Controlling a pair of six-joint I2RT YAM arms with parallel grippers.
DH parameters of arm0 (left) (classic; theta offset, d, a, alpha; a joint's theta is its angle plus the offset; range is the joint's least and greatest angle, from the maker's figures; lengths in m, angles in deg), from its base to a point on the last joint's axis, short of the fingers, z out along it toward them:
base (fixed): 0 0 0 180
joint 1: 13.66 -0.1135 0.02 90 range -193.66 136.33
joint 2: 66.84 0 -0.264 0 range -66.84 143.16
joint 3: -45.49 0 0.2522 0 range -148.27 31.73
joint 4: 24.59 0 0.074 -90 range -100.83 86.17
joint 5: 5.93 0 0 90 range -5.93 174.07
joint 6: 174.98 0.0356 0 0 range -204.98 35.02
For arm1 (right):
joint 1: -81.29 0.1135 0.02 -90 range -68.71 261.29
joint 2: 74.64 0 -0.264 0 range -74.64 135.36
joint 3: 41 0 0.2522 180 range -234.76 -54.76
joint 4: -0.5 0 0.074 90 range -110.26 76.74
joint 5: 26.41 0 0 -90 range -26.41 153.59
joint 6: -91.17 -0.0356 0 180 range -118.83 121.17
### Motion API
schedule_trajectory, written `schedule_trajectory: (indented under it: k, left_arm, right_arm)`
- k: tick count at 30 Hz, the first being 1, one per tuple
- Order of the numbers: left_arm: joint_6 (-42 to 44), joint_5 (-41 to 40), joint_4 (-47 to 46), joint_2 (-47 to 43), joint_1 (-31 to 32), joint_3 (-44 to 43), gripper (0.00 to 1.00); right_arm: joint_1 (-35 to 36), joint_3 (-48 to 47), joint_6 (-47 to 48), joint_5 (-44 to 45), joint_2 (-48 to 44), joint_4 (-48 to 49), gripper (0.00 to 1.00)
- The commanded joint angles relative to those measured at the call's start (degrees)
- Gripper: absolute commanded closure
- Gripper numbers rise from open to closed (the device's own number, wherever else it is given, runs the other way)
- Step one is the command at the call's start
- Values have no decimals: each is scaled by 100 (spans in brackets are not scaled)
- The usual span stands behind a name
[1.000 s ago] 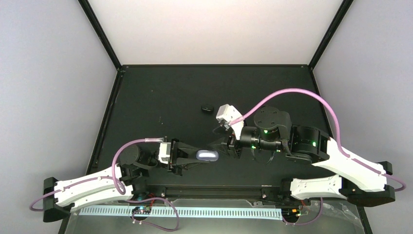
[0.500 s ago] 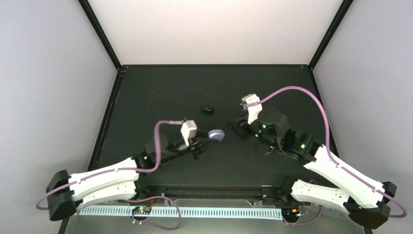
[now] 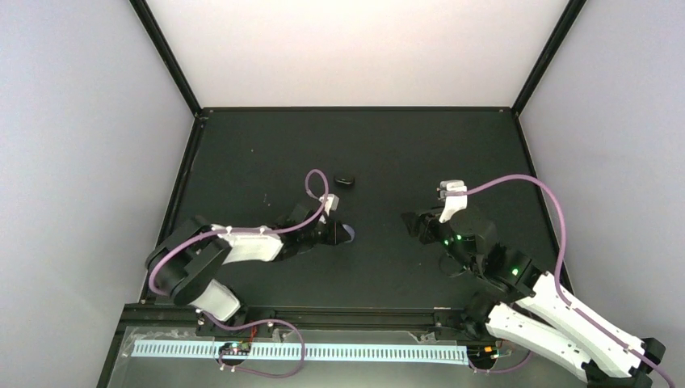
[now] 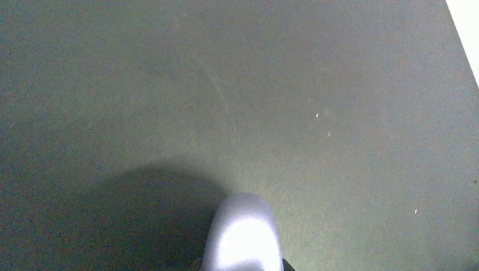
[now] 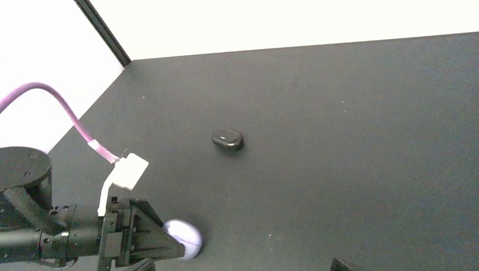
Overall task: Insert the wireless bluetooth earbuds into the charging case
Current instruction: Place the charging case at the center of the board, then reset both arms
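Left fingers are clamped on the charging case, which juts from their tips low over the surface; contact with the surface cannot be confirmed. No sockets show, so the case is judged shut. It is assessed as light, rigid, smooth-shelled and rounded, hence liable to slip or pivot. It is best held across its broad sides, clear of the lid seam. No earbuds can be made out in any view. A small black oval object lies beyond the case, apart from it. Right fingers hover well right of the case, and their spread cannot be told. Against half a second earlier, the case sits slightly left and nearer the arm bases, the left elbow is swung in rightward, the right fingers stand farther right, and the black object is unmoved.
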Motion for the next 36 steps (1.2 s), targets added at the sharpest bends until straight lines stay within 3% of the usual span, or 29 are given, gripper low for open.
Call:
schedule_trajectory:
  k: [1, 4, 6, 11, 13, 14, 15, 18, 22, 26, 32, 36]
  left_arm:
    - [-365, 480, 167, 692, -152, -482, 98]
    - [-406, 505, 225, 931, -155, -553, 98]
    - [-392, 494, 330, 1018, -158, -610, 91]
    - [-343, 380, 508, 913, -156, -533, 39]
    - [-324, 289, 558, 692, -160, -419, 25]
    - [-311, 222, 622, 535, -159, -371, 8]
    - [-293, 132, 714, 380, -149, -338, 2]
    - [-242, -267, 1263, -302, -133, -259, 1]
    - [-299, -1009, 2038, -1757, -49, -169, 1]
    - [-151, -1805, 2761, -3004, 4, -388, 1]
    - [246, -2231, 3305, -3733, 4, -837, 1]
    - [207, -3020, 3405, -3941, 4, -954, 1]
  right_arm:
    - [-34, 119, -197, 424, -228, 103, 18]
    - [-35, 104, -181, 488, -310, 86, 17]
    - [-34, 94, -174, 511, -330, 76, 17]
    - [-42, 46, -109, 538, -297, 85, 16]
    - [-35, 13, -88, 548, -294, 84, 16]
    - [-35, -17, -77, 556, -291, 77, 16]
    - [-35, -38, -61, 574, -304, 72, 16]
    - [-36, -102, -9, 607, -346, 82, 15]
    - [-41, -126, -122, 1047, -449, 135, 1]
    - [-40, -62, -123, 1575, -622, 257, 0]
    - [-36, -62, -18, 1702, -691, 381, 0]
    - [-40, -45, -6, 1686, -745, 480, 0]
